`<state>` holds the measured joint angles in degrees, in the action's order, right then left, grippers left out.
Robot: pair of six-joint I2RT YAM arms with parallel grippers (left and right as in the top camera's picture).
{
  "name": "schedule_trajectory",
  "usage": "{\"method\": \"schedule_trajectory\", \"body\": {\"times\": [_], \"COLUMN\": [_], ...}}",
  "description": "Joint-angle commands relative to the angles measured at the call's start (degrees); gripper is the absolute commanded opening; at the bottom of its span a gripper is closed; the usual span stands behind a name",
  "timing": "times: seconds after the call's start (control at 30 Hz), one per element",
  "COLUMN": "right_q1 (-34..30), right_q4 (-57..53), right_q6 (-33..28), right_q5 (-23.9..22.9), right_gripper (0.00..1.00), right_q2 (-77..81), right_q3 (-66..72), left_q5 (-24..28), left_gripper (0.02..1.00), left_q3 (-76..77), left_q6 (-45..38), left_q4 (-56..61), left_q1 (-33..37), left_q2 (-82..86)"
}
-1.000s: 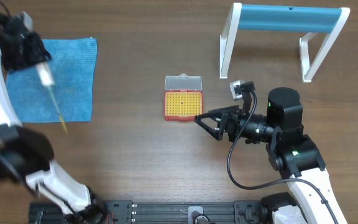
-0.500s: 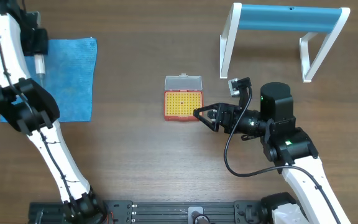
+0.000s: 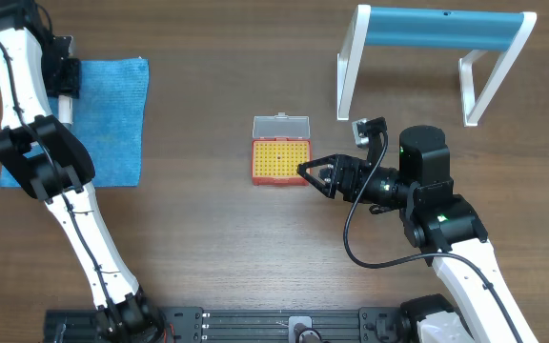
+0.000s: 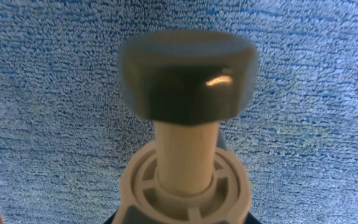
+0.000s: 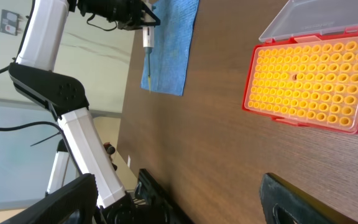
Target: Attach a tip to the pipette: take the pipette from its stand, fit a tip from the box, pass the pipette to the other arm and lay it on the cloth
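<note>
1. Dark wood-grain desk (image 3: 208,238). Both arm bases stand at the near edge.
2. The blue cloth (image 3: 112,114) lies flat at the far left of the desk. The left arm reaches over its left part.
3. The left gripper (image 3: 63,81) is clenched on the pipette (image 5: 146,38), gripping the upper body. The pipette is over the left part of the cloth.
4. A yellow tip (image 5: 148,78) is fitted on the pipette's lower end. In the right wrist view it points down along the cloth's near edge. I can't tell whether it touches the cloth.
5. The left wrist view looks straight down the pipette. The dark plunger knob (image 4: 188,74) sits on a beige stem, with cloth weave behind it on all sides.
6. The tip box (image 3: 280,162) is mid-desk, well apart from the cloth. It has a red base and a rack of yellow tips. Its clear lid (image 3: 281,126) is folded open on the far side. One slot near the rack's middle looks dark.
7. The right gripper (image 3: 313,178) is released, fingers spread wide. It hovers well above the desk, just beside the box's right edge, pointing at it and grasping nothing. It doesn't touch the box.
8. The stand (image 3: 437,27), with white legs and a blue top bar, is at the far right of the desk, beyond the right arm.
</note>
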<state>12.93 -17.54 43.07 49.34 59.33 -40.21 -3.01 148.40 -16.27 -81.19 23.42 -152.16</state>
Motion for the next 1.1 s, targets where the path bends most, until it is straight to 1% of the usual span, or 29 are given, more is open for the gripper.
{"method": "schedule_trajectory", "body": {"times": [0.03,0.1,0.17,0.4,0.67,1.0,1.03,1.07,1.1], "right_q1": [0.39,0.39,0.39,0.39,0.39,0.39,0.39,0.39,0.39], "right_q4": [0.48,0.50,0.48,0.48,0.50,0.50,0.48,0.50,0.50], "right_q6": [0.68,0.68,0.68,0.68,0.68,0.68,0.68,0.68,0.68], "right_q5": [-1.25,-1.38,-1.38,-1.38,-1.38,-1.38,-1.38,-1.38,-1.38], "right_gripper": [0.844,0.847,0.844,0.844,0.844,0.844,0.844,0.847,0.844], "right_q2": [0.15,0.15,0.15,0.15,0.15,0.15,0.15,0.15,0.15], "right_q3": [-0.83,-0.83,-0.83,-0.83,-0.83,-0.83,-0.83,-0.83,-0.83], "left_q5": [-0.83,-0.57,0.90,0.87,0.63,0.63,0.63,0.63,0.63], "left_gripper": [0.025,0.023,0.025,0.025,0.025,0.027,0.176,0.450,0.588], "left_q3": [0.00,0.00,-0.02,-0.11,-4.26,-4.31,-4.31,-4.31,-4.31], "left_q6": [-0.52,-0.55,-0.55,-0.48,0.98,0.96,0.96,0.96,0.96], "left_q4": [-0.02,0.02,0.09,0.22,1.31,1.29,1.29,1.25,1.16], "left_q1": [-0.35,-0.35,-0.26,-0.20,-0.20,-0.24,-0.26,-0.26,-0.24], "left_q2": [-1.01,-1.01,-1.03,-1.36,-1.99,-1.99,-1.97,-1.97,-1.97]}}
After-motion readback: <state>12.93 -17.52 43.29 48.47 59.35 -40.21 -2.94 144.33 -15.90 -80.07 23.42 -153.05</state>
